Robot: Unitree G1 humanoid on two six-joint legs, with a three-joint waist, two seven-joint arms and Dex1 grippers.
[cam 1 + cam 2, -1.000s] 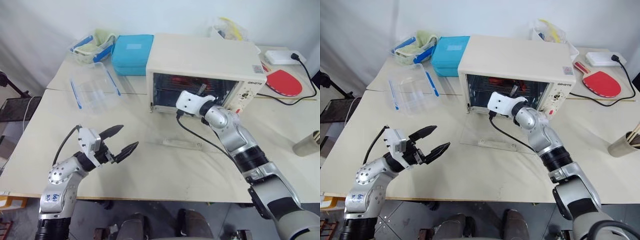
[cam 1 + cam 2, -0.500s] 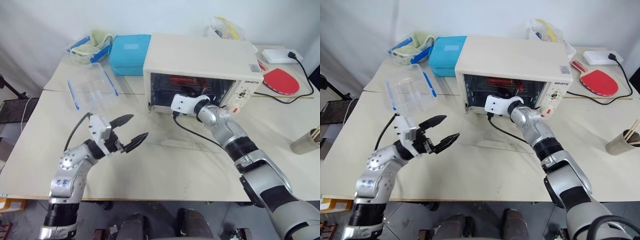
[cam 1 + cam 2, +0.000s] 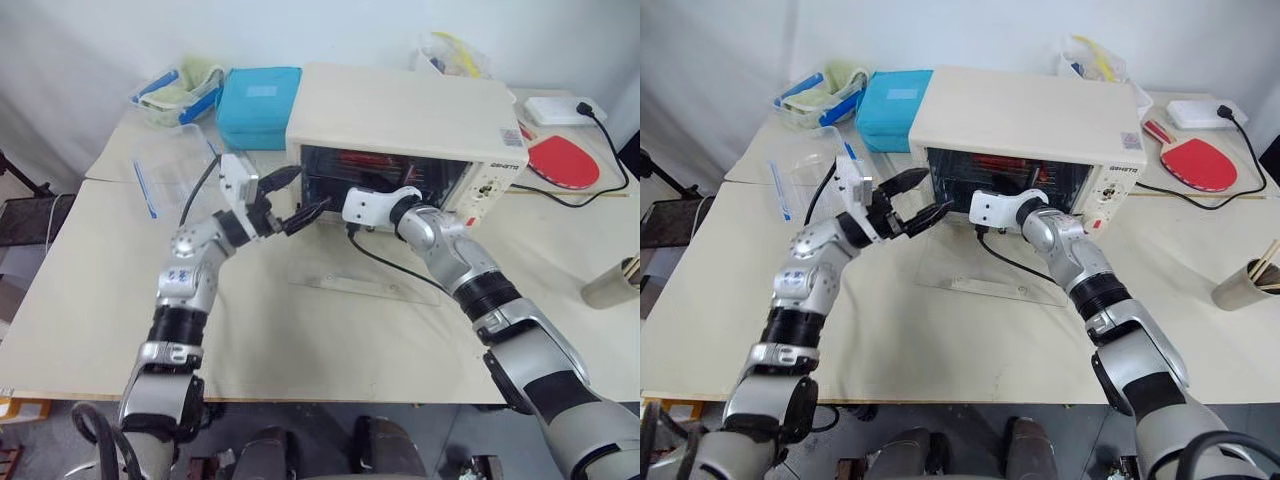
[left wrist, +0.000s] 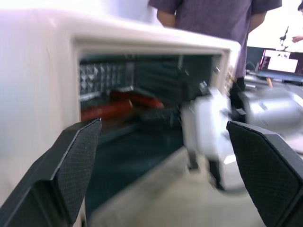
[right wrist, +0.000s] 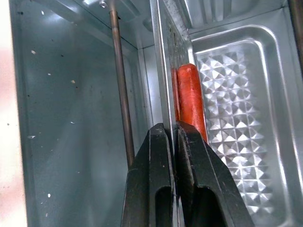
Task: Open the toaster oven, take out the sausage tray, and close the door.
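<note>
Right gripper (image 5: 174, 137) pinched shut on sausage tray (image 5: 236, 118) rim inside toaster oven (image 3: 400, 120) | tray lies lengthwise across the cavity | door (image 3: 365, 270) flat on table | left gripper (image 3: 292, 197) spread open at the mouth.

I count one large cream-white boxy toaster oven (image 3: 400, 140), with one glass door (image 3: 365, 268) lying open flat in front of it. Inside sits one shiny silver metal tray (image 5: 241, 127) with an embossed base; I can make out two red sausages (image 4: 113, 106) in the left wrist view. On my table (image 3: 300, 340) there is one blue lidded box (image 3: 262, 107), two clear plastic containers with blue clips (image 3: 175, 170), one red table-tennis paddle (image 3: 562, 162), one white power adapter (image 3: 560, 110) and one beige cup (image 3: 612, 285). Two black two-fingered grippers: left gripper (image 3: 295, 198), right gripper (image 5: 173, 142).
</note>
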